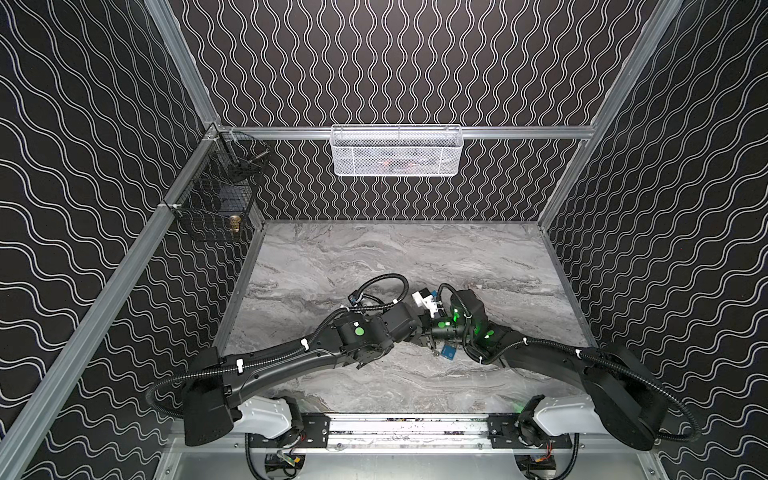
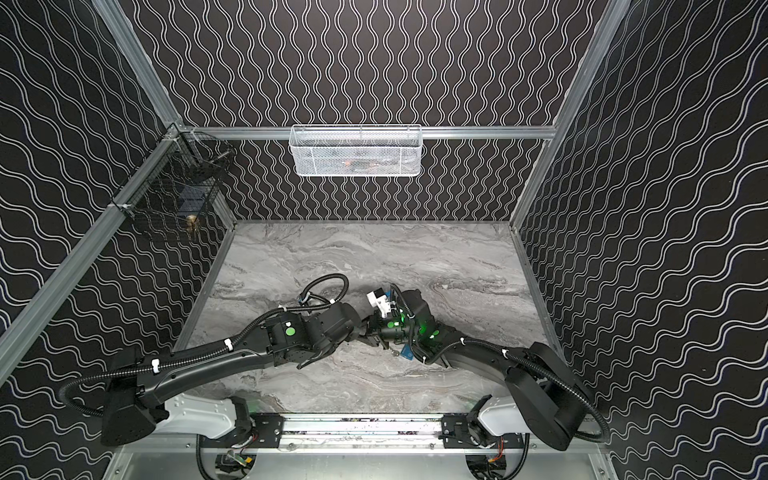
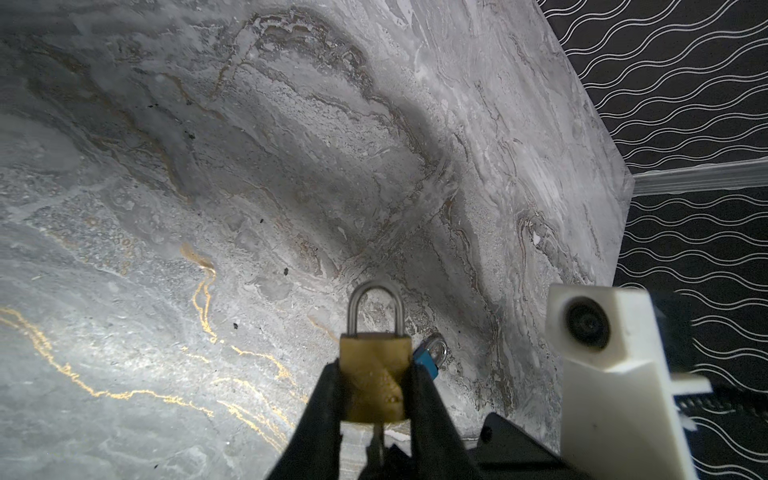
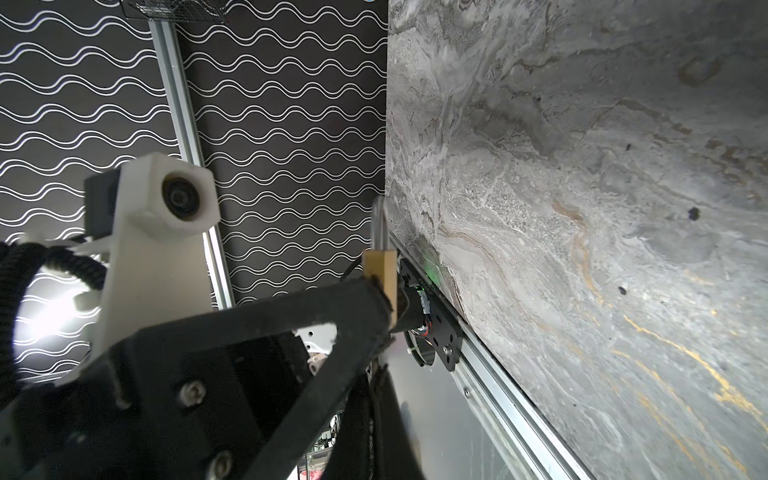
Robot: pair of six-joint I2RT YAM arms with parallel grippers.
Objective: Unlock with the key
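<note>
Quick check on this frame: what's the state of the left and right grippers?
Left gripper: closed on the brass padlock.
Right gripper: closed, apparently pinching the key under the padlock.

Both top views are dim but sharp. In the wrist views close light brightens the surface [image 3: 124,353], a broad shadow [image 3: 419,137] crosses it, and glare whitens the wall [image 4: 41,320].

Black booth, marble top.
Wavy-lined black walls [image 1: 415,62] enclose a grey marbled tabletop [image 1: 415,257]; a white mesh basket [image 1: 395,166] hangs upper centre on an aluminium rail [image 1: 519,132], a black wire basket [image 1: 199,216] upper left.
</note>
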